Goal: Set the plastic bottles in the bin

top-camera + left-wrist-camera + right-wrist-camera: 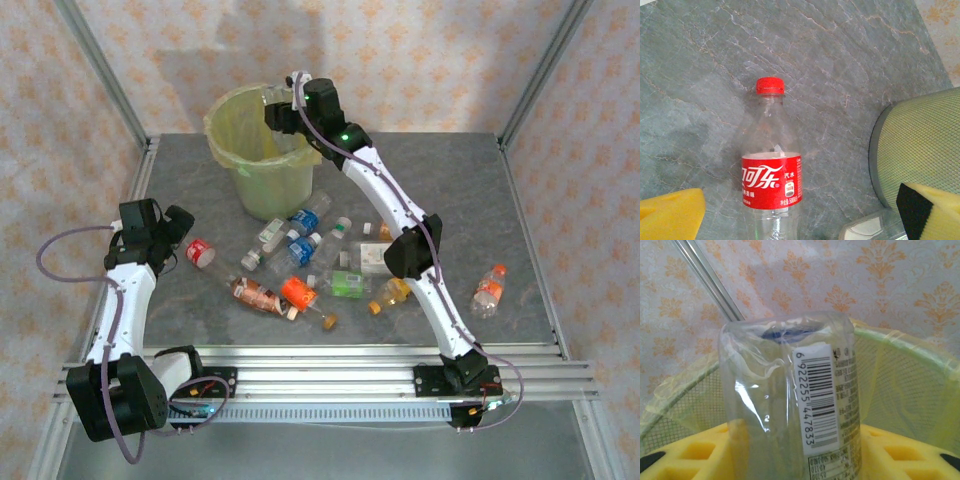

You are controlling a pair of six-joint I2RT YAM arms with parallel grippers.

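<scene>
My right gripper (277,112) hangs over the bin (225,135), a pale bucket lined with a yellow-green bag. It is opening around a clear, crumpled plastic bottle (790,390) with a barcode label, held upright between the yellow fingers (900,450) above the bin's mesh wall (905,385). My left gripper (802,217) stands open over a clear bottle with a red label and red cap (771,175) that lies on the table left of the bin (920,145). The same bottle (200,252) lies just right of the left gripper (172,232).
Several plastic bottles lie heaped mid-table (300,255), among them an orange-labelled one (297,292) and a green-labelled one (348,285). One more (487,290) lies alone at the right. Another clear bottle (870,230) sits near the left gripper's right finger. Frame posts stand at the table's corners.
</scene>
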